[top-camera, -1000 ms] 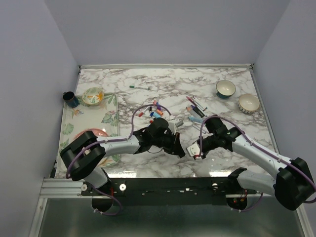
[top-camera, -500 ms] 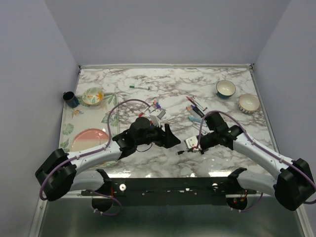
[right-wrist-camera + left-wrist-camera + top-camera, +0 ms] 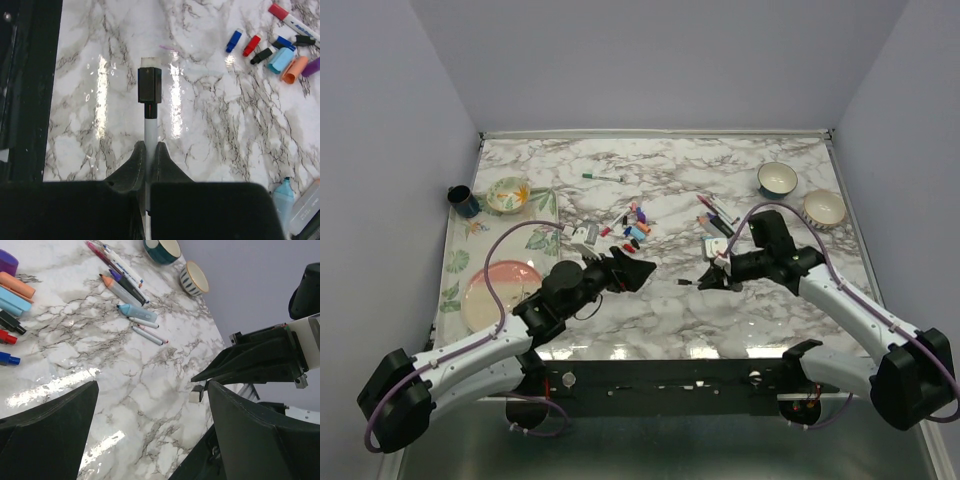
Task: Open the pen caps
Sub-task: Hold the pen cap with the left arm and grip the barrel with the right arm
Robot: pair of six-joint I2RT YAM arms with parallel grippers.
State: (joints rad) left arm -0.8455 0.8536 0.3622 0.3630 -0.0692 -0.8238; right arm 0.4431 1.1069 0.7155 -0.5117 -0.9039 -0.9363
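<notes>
Loose pen caps (image 3: 635, 228) lie in a small pile at the table's middle. The right wrist view shows blue (image 3: 233, 41), red (image 3: 251, 45), black (image 3: 262, 55), light blue (image 3: 281, 60) and orange (image 3: 294, 69) ones. My right gripper (image 3: 713, 279) (image 3: 149, 150) is shut on a thin white pen (image 3: 149, 125) that ends in a black section (image 3: 149, 85) and a pale tip. My left gripper (image 3: 632, 270) (image 3: 150, 430) hangs open over bare marble left of that pen, holding nothing.
Several pens (image 3: 715, 215) and a light blue highlighter (image 3: 137, 312) lie right of the caps. A green pen (image 3: 603, 177) lies further back. Two bowls (image 3: 777, 179) (image 3: 824, 208) stand back right. The left tray (image 3: 542, 240) carries a pink plate (image 3: 500, 285), a floral bowl (image 3: 508, 193) and a cup (image 3: 462, 201).
My left gripper has opened and pulled back to the left, away from the right gripper. The right gripper has carried the pen a little further from the near edge.
</notes>
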